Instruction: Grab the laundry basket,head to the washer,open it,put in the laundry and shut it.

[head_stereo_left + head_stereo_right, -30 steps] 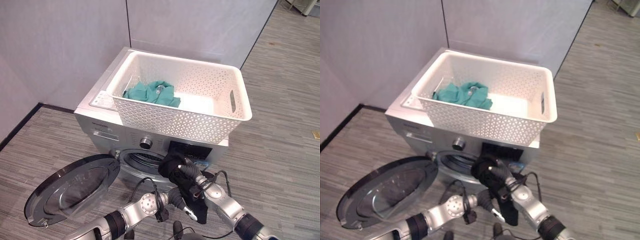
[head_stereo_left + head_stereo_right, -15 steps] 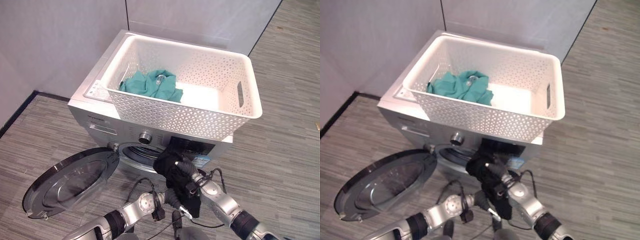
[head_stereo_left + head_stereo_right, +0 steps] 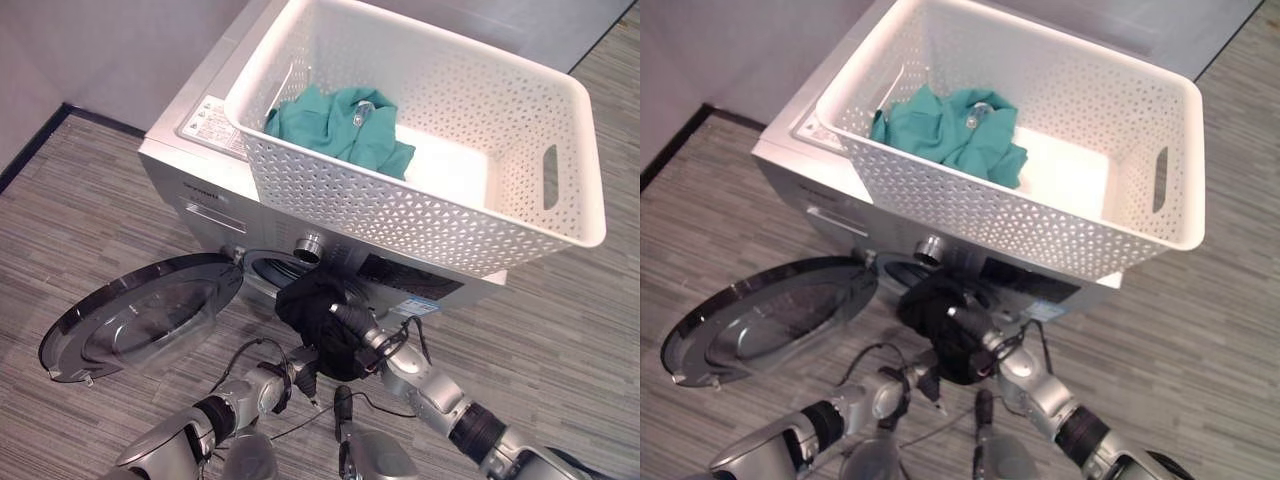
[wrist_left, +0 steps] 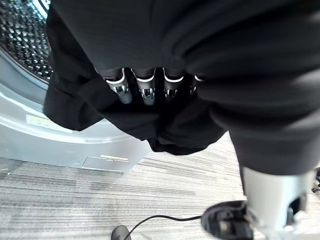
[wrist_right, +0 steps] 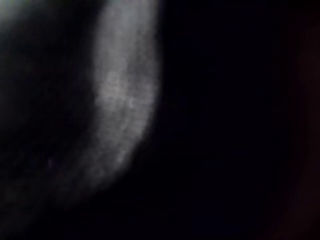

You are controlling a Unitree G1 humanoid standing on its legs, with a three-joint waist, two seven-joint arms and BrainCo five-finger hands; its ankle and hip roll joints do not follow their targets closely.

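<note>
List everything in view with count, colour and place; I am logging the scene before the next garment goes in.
washer: one, silver-grey, against the wall, its round opening uncovered.
washer door: one, dark glass in a black rim, swung open toward the robot's left.
laundry basket: one, white perforated, on top of the washer.
green garment: one, teal, inside the basket at its left end.
black garment: one, bunched at the washer's opening, draped over the right hand.
floor: grey striped, around the washer.
right hand: at the opening, its fingers curled into the black garment.
left hand: low, below the opening; fingers unclear.
</note>
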